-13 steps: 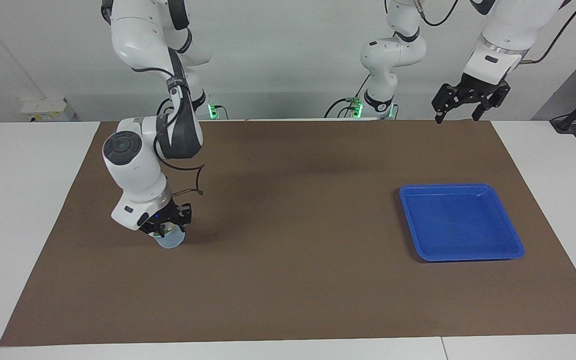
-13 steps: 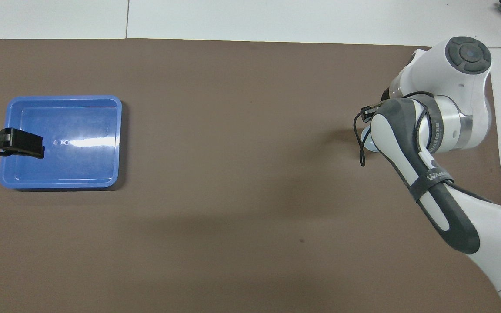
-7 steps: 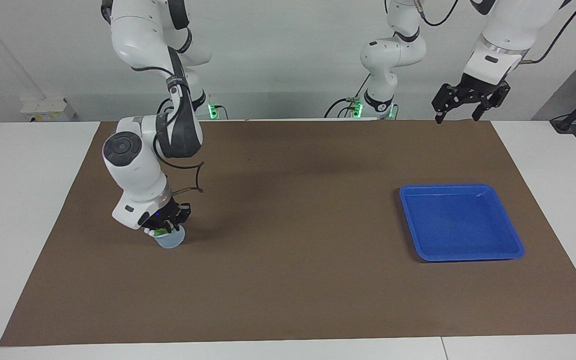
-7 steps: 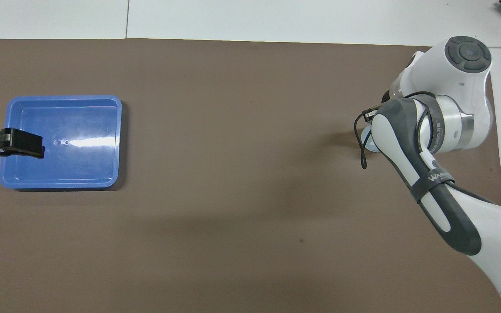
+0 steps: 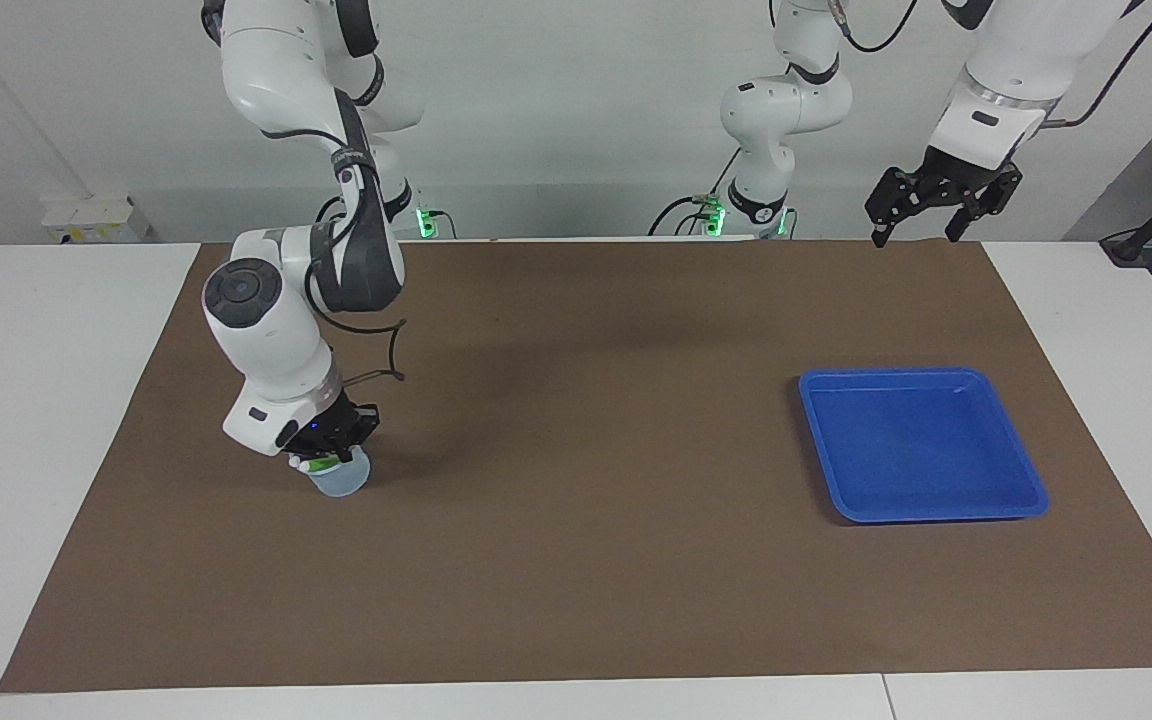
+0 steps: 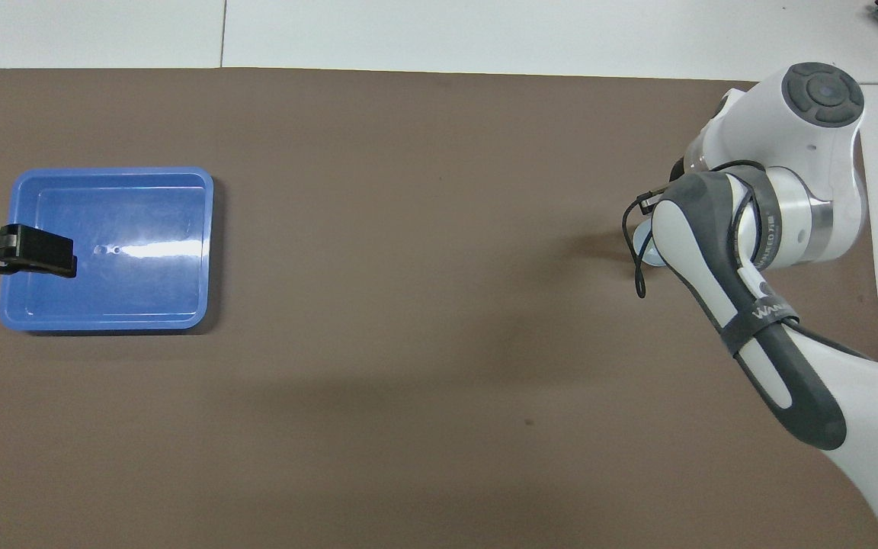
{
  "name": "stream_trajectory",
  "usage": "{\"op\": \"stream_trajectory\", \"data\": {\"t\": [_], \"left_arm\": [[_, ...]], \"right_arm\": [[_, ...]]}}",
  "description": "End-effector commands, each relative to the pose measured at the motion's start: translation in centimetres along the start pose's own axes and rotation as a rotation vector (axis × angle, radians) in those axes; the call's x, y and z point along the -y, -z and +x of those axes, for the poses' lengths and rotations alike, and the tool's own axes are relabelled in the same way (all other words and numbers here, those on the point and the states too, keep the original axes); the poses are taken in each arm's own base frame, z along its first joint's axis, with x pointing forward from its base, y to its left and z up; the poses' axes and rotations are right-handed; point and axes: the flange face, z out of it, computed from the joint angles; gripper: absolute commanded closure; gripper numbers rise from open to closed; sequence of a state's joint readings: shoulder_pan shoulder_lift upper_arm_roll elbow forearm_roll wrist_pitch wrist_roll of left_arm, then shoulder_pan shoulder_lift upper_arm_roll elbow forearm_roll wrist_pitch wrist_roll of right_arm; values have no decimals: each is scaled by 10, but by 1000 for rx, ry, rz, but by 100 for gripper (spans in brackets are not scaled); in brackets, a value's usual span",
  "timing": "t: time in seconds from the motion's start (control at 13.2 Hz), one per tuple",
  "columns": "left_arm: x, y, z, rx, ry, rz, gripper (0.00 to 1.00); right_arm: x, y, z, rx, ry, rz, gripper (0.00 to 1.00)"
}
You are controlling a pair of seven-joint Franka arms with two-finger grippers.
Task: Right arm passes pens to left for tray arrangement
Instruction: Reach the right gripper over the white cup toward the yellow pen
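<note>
Once it lifts, your right end effector [image 5: 328, 458], clamped on a green pen [image 5: 319, 464], could tip the cup [image 5: 340, 478]; left end effector [image 5: 936, 200] waits wide over the bench edge

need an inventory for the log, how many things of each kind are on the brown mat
shallow bright blue plastic tray: 1
small translucent bluish cup: 1
slim marker pens: only 1, a green one, shows at the cup's mouth under the right gripper; any others are hidden
total visible: 3
</note>
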State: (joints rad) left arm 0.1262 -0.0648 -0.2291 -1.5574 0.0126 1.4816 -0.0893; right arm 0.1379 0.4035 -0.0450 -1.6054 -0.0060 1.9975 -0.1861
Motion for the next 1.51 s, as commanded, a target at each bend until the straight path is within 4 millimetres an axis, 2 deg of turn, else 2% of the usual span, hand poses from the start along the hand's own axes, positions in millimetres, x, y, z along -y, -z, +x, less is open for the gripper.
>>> {"op": "stream_trajectory", "data": {"t": [0.0,0.08,0.45,0.61,0.83,0.98,1.06,1.13,1.44], "left_arm": [[7,0,-8,1,-3,17,0],[7,0,-9,3,-3,17,0],[5,0,-9,4,-5,18,0],[6,0,-9,3,-5,17,0],[6,0,-8,1,-5,17,0],[6,1,-8,-3,-3,17,0],[7,1,-8,-3,-2,17,0],[6,1,-8,-2,-3,17,0],[7,1,-8,-5,-3,17,0]], "right_arm": [[7,6,-6,13,21,-8,44],[7,5,-6,14,18,-4,39],[3,2,-10,21,7,8,39],[2,2,-11,24,9,8,46],[0,2,-13,31,12,8,73],[-1,1,-13,32,12,9,84],[-1,1,-13,32,16,7,95],[-2,2,-13,31,19,7,100],[-1,4,-13,38,20,9,100]]}}
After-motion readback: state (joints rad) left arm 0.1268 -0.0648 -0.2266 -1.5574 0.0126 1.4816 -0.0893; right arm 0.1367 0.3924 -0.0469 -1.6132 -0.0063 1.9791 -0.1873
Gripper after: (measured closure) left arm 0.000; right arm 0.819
